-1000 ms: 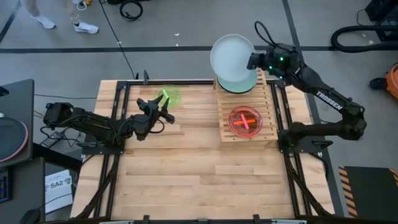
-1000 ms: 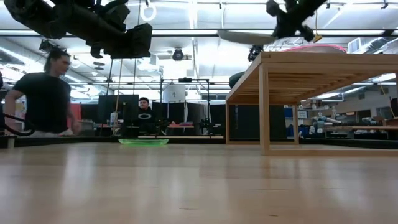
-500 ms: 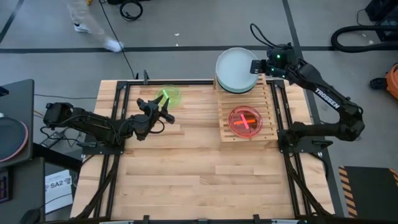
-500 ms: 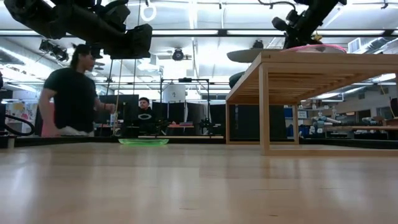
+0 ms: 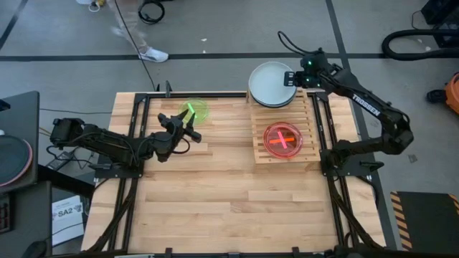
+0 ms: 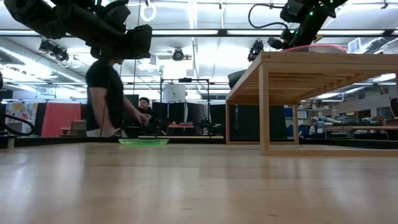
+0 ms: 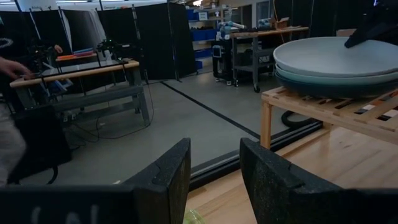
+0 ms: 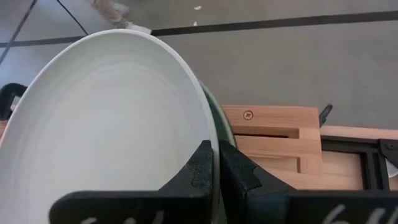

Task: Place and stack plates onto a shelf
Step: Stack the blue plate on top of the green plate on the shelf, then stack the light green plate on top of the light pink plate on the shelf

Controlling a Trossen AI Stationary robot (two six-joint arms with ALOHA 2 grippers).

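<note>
While pinching the pale grey plate (image 5: 271, 81), right hand (image 5: 292, 77) overhangs the shelf (image 5: 310, 115).

Two dark, near-black jointed arms. The right arm (image 5: 373, 115) carries white "TROSSEN" lettering along its forearm link, a black cable looping above its wrist, and a small green indicator light just behind the fingers. The left arm (image 5: 107, 143) is matte black throughout, with thin black cables looping around its wrist, just behind the fingers. The left gripper (image 7: 214, 180) ends in two broad, flat, black fingers (image 7: 165, 180) with a rough, granular surface and angular stepped edges. The right gripper (image 8: 217, 168) has fingers (image 8: 200, 171) of the same coarse black material, blocky and notched towards the tips, rising from a plain black bar.
</note>
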